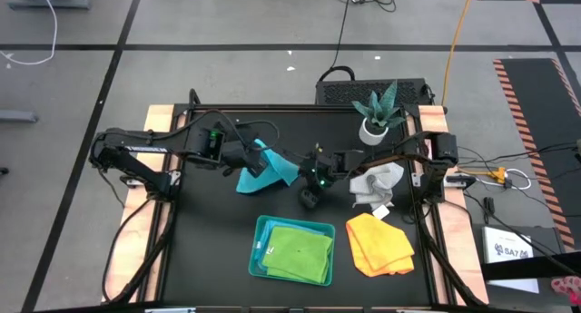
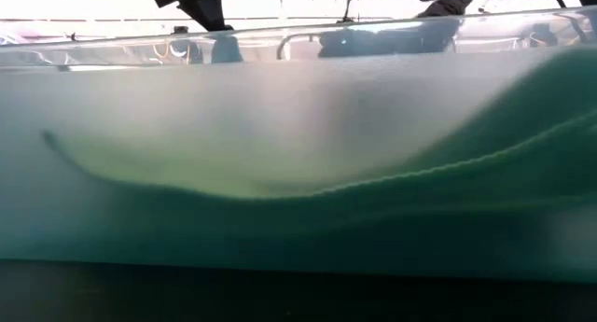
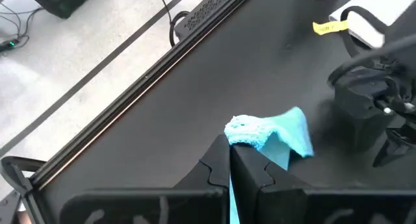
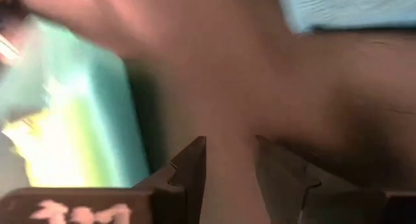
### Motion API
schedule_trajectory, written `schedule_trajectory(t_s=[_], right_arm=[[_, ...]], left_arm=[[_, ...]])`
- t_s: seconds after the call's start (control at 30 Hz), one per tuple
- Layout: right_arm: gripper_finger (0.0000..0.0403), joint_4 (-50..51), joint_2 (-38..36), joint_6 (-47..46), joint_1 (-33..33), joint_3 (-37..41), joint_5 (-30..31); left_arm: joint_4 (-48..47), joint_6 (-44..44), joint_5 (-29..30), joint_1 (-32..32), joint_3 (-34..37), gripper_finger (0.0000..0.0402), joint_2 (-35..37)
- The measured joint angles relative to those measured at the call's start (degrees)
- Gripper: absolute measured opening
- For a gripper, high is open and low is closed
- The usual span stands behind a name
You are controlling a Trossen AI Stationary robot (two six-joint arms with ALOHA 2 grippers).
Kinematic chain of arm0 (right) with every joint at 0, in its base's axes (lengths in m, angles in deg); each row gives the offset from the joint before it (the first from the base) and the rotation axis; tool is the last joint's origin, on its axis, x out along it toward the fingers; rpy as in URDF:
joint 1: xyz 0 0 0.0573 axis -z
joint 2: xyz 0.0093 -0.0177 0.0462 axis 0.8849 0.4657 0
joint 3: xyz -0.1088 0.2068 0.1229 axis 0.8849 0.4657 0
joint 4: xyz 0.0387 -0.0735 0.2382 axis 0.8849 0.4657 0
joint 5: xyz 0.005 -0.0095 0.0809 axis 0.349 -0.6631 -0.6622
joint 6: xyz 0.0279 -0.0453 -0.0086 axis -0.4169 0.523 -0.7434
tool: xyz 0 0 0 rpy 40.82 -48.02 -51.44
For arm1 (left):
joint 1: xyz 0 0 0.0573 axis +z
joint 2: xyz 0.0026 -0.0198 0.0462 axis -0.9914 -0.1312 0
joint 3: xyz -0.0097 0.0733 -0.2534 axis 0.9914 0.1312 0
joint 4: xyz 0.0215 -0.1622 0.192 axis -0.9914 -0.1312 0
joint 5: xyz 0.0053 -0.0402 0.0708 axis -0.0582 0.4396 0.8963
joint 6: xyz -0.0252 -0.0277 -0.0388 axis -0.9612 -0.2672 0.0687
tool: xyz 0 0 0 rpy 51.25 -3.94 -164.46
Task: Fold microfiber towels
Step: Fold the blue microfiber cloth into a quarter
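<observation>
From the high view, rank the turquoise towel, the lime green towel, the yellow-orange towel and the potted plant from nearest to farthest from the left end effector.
1. Turquoise towel: pinched in the left end effector, centre-left of the table.
2. Lime green towel: in the teal tray, front centre.
3. Potted plant: back right, too close to the green towel to rank firmly.
4. Yellow-orange towel: front right.

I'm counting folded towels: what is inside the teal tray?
The tray holds a lime green towel, folded flat and filling most of it. Another towel, light blue, lies beneath the green one.
</observation>
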Motion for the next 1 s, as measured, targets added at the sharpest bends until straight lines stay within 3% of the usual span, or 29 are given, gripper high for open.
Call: schedule_trajectory(t_s=[0.1,0.23,0.4,0.6,0.8,0.9,1.0], right_arm=[[0.0117,-13.1,0.0,-8.7,-0.3,3.9,0.9],[0.0117,-29.4,0.0,-17.9,-0.3,8.4,7.7],[0.0116,-33.9,0.0,-22.6,-0.3,9.7,12.2],[0.0116,-34.0,0.0,-22.7,-2.0,9.7,13.3],[0.0116,-31.4,0.0,-12.8,-3.2,7.6,13.4],[0.0116,-21.7,0.0,-4.3,-4.0,2.8,14.0],[0.0116,-7.3,0.0,6.5,-5.4,-3.5,18.5]], left_arm=[[0.0,-0.4,0.0,0.0,0.0,0.0003,0.0],[0.0,-0.8,0.0,0.0,0.0,0.0003,0.0],[1.4,1.1,0.0,0.0,0.0,0.0004,0.0],[1.9,2.6,0.0,0.0,0.0,0.0003,0.0],[1.9,2.8,0.0,0.0,0.0,0.0002,0.0],[1.9,2.8,0.0,0.0,0.0,0.0004,0.0],[1.9,2.8,-0.3,0.0,0.0,0.0002,0.0]])
